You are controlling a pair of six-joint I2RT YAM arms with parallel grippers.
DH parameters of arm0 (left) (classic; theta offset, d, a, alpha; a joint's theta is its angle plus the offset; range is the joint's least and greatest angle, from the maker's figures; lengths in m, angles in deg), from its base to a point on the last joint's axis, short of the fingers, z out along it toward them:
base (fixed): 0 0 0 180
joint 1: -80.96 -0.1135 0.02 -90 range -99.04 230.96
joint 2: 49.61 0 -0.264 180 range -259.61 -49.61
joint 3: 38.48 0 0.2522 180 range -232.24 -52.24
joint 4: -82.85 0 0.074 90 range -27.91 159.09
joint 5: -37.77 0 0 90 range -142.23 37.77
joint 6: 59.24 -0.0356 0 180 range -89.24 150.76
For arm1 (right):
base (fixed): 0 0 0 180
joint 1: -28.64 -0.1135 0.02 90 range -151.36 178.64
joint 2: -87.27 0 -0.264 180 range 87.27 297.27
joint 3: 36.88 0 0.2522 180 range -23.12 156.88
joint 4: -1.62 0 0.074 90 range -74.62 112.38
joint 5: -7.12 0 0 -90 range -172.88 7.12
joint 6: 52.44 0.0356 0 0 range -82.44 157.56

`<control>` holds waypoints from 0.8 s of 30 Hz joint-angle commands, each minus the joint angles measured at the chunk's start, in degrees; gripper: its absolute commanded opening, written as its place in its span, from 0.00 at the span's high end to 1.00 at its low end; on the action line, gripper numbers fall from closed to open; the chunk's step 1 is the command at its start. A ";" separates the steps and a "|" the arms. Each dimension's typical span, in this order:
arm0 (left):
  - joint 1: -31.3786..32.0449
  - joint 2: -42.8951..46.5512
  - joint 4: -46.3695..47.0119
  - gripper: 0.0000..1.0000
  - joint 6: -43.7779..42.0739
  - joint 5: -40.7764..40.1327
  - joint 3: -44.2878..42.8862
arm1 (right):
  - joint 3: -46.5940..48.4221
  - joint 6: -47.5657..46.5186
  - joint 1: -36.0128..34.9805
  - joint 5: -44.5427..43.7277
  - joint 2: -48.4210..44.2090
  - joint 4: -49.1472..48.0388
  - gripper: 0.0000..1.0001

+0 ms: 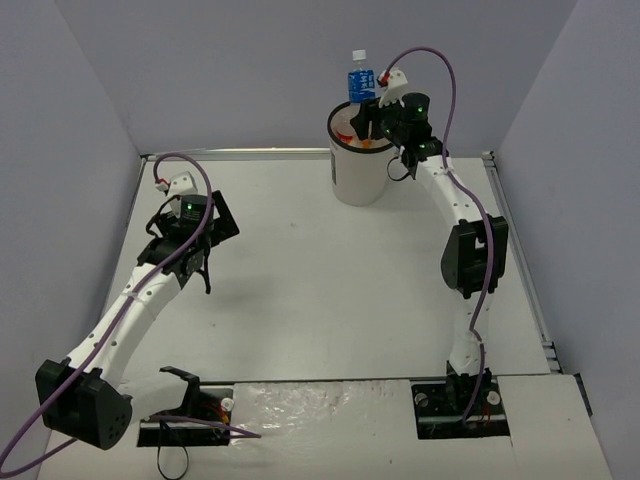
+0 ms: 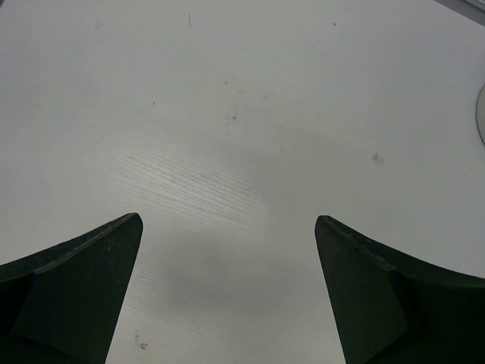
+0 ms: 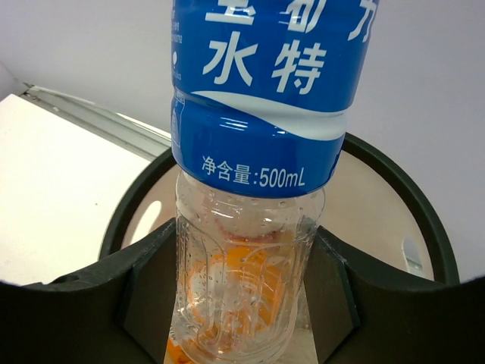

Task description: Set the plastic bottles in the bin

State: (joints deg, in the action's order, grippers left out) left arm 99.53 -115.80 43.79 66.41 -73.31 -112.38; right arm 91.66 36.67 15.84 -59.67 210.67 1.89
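Note:
My right gripper is shut on the clear bottle with the blue label and holds it upright over the mouth of the white bin. In the right wrist view the bottle fills the middle between the fingers, with the bin's black rim below. Orange of a bottle inside the bin shows through the clear plastic; red and orange also show in the bin in the top view. My left gripper is open and empty, well above the bare table at the left. No other bottles show on the table.
The bin stands at the table's back, right of the middle. Grey walls enclose the table on three sides. A metal rail runs along the right edge. A sliver of the bin's base shows at the right edge of the left wrist view.

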 commanded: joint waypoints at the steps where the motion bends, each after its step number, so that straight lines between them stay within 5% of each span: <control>1: -0.37 1.77 1.32 0.03 -0.49 -1.07 -0.94 | 1.61 3.45 -0.46 3.89 -3.61 -6.50 0.45; 15: -0.37 1.42 0.78 0.03 -0.76 -1.62 -1.65 | 4.12 3.91 -5.40 -2.23 4.83 -8.84 0.50; 24: -0.39 1.05 1.15 0.03 -0.93 -1.73 -1.56 | -2.96 5.99 -3.80 -9.79 1.44 -11.63 0.28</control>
State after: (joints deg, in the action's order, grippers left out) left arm 99.53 -115.76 43.55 66.31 -73.73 -112.38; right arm 91.43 41.60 10.78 -65.72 216.10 -6.54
